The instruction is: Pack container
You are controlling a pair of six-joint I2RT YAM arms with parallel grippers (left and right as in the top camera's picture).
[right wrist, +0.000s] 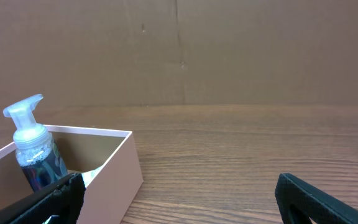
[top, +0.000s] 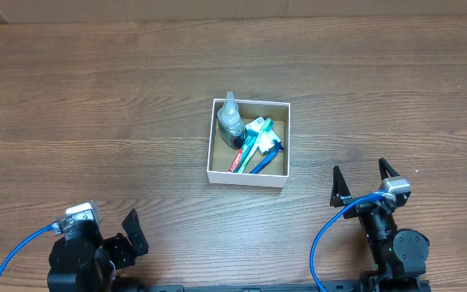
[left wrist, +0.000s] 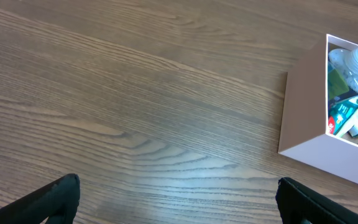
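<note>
The container point(top: 246, 176) is a square white box, brown inside, standing mid-table. In it lie a clear pump bottle point(top: 230, 122), a red-and-white tube point(top: 240, 158) and blue and teal toiletries point(top: 264, 146). It shows at the right of the left wrist view point(left wrist: 303, 118) and at the lower left of the right wrist view point(right wrist: 114, 180), with the pump bottle point(right wrist: 33, 149) standing in it. My left gripper point(top: 128, 235) is open and empty near the front left edge. My right gripper point(top: 362, 180) is open and empty, front right of the box.
The wooden table point(top: 96, 105) spreads all round the box. A brown cardboard wall point(right wrist: 179, 50) stands behind the table's far edge. Blue cables point(top: 331, 235) run from both arms at the front.
</note>
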